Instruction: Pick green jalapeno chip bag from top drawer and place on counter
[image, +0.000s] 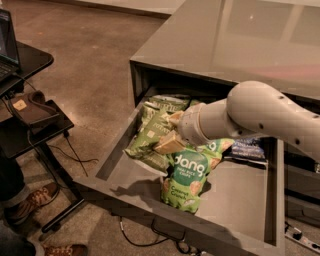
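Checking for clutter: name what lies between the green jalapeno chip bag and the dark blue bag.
In the camera view: the gripper, at the green jalapeno chip bag's right edge, its arm, and the dang bag's top.

White arm (260, 112) reaching down-left, claw (172, 131) at mid-frame
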